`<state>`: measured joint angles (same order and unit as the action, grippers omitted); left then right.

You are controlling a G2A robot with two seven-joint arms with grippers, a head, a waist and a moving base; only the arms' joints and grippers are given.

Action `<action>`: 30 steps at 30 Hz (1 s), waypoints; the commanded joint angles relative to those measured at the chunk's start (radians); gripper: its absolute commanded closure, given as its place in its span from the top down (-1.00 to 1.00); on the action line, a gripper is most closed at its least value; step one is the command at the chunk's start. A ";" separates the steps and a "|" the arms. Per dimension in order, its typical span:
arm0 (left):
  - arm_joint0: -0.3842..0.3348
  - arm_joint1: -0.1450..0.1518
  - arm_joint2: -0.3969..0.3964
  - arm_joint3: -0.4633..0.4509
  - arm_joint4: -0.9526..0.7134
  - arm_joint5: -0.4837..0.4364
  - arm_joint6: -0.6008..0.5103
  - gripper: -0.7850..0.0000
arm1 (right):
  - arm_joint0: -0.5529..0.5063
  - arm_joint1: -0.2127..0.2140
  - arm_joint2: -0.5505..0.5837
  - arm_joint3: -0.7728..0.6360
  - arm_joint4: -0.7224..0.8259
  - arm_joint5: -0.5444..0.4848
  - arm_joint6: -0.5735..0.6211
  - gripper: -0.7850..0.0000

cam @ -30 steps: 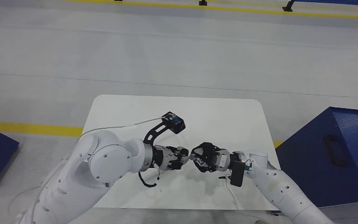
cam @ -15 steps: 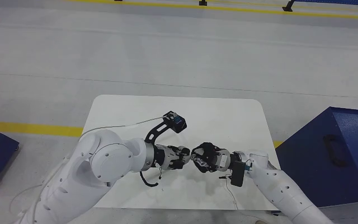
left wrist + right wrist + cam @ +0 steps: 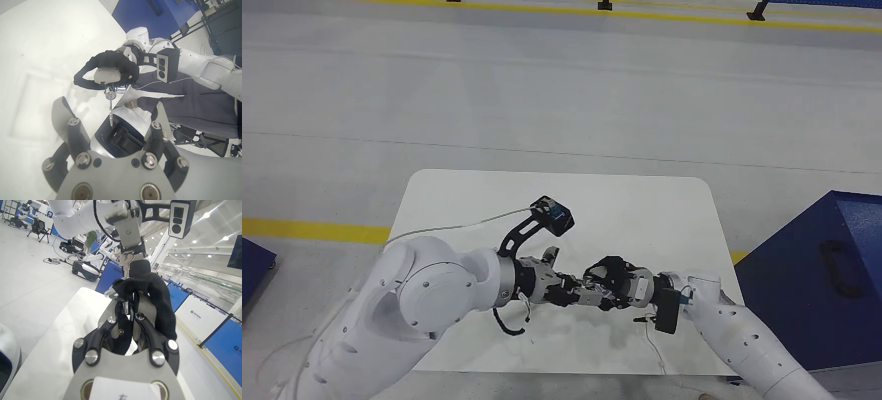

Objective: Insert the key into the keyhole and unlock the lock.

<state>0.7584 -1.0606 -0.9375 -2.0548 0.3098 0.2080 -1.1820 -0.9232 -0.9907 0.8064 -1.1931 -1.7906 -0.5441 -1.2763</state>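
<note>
Black-sleeved lock (image 3: 113, 58) pinched in the right gripper (image 3: 128, 308), key (image 3: 110, 113) seated in its keyhole (image 3: 111, 95), left gripper (image 3: 110, 101) fingers spread wide either side, not touching

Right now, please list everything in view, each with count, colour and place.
table: one, white, centre of the top view.
lock: one, black cable loop with silver cylinder, held above the table by the right end effector.
key: one, silver, blade in the lock's keyhole, head towards the left end effector.
boxes: two, blue, on the floor, one off each side of the table.
floor lines: two, yellow, one passing the table, one far beyond it.
left end effector: one, grey and black, fingers open either side of the key.
right end effector: one, grey and black, shut on the lock.
</note>
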 commanded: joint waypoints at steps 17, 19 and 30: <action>0.132 0.022 -0.162 -0.101 -0.024 -0.056 0.186 1.00 | 0.015 -0.008 -0.020 0.035 0.192 -0.112 0.112 -1.00; 0.155 0.017 -0.188 -0.089 -0.101 -0.041 0.268 0.84 | 0.015 -0.008 -0.020 0.035 0.192 -0.112 0.112 -1.00; 0.254 -0.019 -0.286 0.070 -0.768 -0.165 0.516 -1.00 | 0.015 -0.008 -0.020 0.035 0.192 -0.112 0.112 -1.00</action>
<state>1.0068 -1.0758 -1.2280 -2.0094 -0.3437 0.0619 -0.6650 -0.9079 -0.9990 0.7864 -1.1582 -1.5991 -0.6557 -1.1645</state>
